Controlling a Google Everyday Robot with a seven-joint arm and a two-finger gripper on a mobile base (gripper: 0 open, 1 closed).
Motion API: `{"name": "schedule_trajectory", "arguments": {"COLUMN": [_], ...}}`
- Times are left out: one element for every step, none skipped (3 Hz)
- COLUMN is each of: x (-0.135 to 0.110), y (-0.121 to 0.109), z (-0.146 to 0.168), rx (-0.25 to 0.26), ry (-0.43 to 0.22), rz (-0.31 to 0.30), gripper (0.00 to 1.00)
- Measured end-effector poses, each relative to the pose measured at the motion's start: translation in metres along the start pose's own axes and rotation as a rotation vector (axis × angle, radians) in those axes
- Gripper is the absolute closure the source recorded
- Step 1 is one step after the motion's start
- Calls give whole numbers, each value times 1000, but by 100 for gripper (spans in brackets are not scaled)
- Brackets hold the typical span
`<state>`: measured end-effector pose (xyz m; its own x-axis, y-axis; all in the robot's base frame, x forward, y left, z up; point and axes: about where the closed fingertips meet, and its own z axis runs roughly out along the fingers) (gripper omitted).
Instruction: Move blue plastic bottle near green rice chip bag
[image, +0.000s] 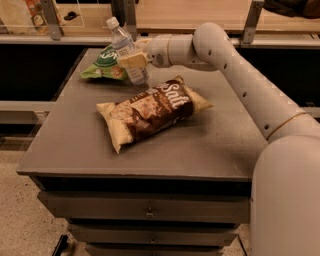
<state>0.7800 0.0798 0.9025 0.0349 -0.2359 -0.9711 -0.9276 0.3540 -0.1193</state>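
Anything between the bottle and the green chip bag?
Nothing. In the camera view, the gripper holds the tilted blue plastic bottle just beside the green rice chip bag.

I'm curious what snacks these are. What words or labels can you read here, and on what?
"Salt": on the brown-and-cream bag.
On the green rice chip bag: a white logo, too blurred to read.
On the blue plastic bottle, gripped by the pincer beside that bag: label unreadable.

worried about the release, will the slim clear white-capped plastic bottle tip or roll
Likely tippy: the bottle is tall, narrow and tilted in the gripper beside the crinkled green chip bag. Round-sided, so it would probably roll if it falls.
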Motion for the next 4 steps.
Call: {"name": "schedule_trajectory", "arguments": {"x": [-6, -11, -15, -16], "y": [-22, -40, -48, -49], "z": [10, 12, 13, 11], "rx": [65, 116, 121, 107], "ry": [-13, -25, -21, -3], "rz": [-12, -24, -26, -22], "gripper": [100, 100, 83, 59]}}
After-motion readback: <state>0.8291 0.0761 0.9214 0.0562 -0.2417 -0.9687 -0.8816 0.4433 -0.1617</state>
